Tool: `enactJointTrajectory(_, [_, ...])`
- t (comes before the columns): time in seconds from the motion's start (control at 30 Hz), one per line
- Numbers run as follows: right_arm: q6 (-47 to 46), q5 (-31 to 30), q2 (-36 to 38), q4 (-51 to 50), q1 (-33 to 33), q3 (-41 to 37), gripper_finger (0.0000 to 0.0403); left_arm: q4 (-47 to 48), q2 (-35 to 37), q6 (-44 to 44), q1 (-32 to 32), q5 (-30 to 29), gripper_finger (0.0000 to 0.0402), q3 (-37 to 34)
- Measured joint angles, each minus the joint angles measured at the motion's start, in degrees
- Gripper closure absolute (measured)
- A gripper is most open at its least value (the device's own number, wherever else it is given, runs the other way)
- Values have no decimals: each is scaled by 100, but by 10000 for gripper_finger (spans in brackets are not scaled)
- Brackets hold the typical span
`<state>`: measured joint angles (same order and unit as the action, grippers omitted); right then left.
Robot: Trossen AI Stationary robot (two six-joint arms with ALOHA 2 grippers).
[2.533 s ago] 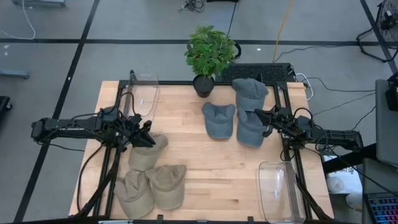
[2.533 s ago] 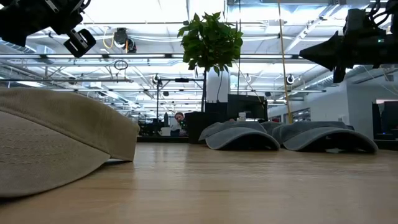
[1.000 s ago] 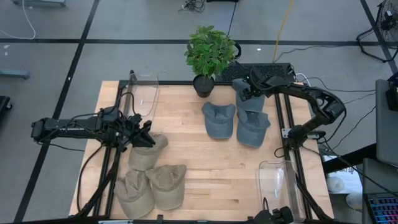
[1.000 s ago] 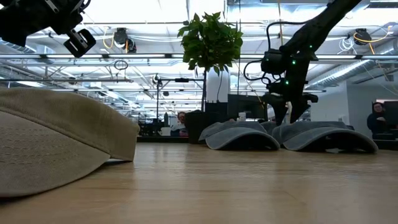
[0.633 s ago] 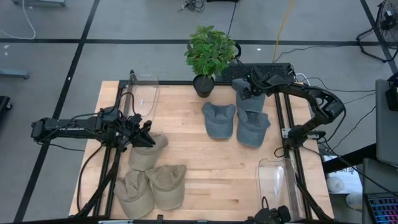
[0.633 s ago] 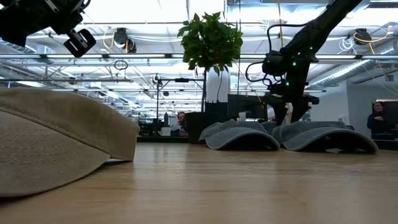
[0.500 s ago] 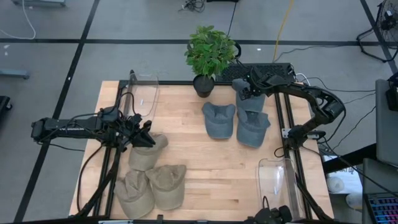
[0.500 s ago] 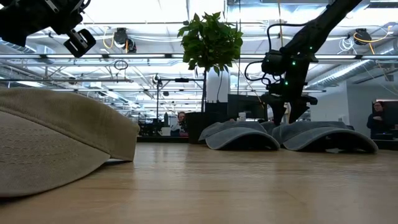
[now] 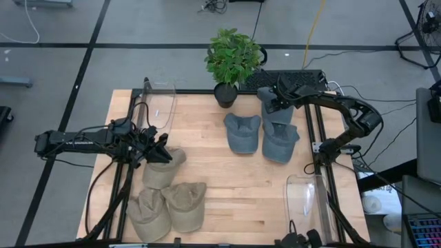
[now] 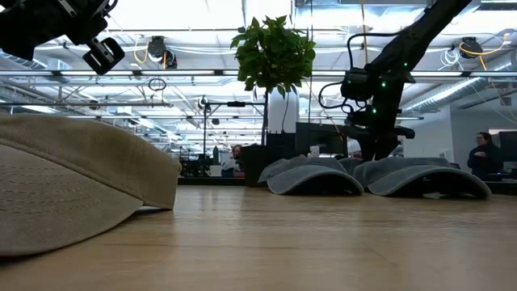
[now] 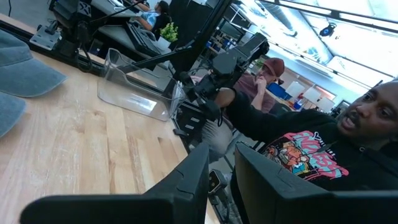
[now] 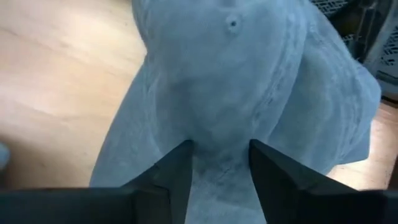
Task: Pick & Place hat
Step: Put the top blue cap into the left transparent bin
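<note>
the right arm swung from beside the bench's right edge to the far blue cap [image 9: 277, 105], and its gripper [image 9: 273, 102] came down onto the crown, fingers [image 12: 174, 171] closing into the fabric.

We list three blue-grey caps [image 9: 242, 132] and three tan caps [image 9: 164, 168] (plain, unpatterned). Table [image 9: 227, 182]: pale wood grain; plant [image 9: 233, 56]: green.

A potted plant [image 9: 232, 63] is being kept at the wooden table's [image 9: 227, 186] far edge, flanked by two clear plastic bins [image 9: 160, 103] [image 9: 306, 207] at opposite corners.
</note>
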<state>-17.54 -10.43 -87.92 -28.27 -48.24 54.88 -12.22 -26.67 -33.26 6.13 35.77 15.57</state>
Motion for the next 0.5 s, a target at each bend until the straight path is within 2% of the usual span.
enactJointTrajectory(0.1, [108,6,0,2,56,-69,252,0,-1,0,0,2,316,0])
enactJointTrajectory(0.33, [27,-50,2,-39,98,-77,189,0,-1,0,0,0,316,0])
enactJointTrajectory(0.4, [22,-145,2,-64,65,-77,190,1,-1,0,0,1,316,0])
enactJointTrajectory(0.5, [23,-129,2,-90,22,-77,218,2,0,0,0,2,316,0])
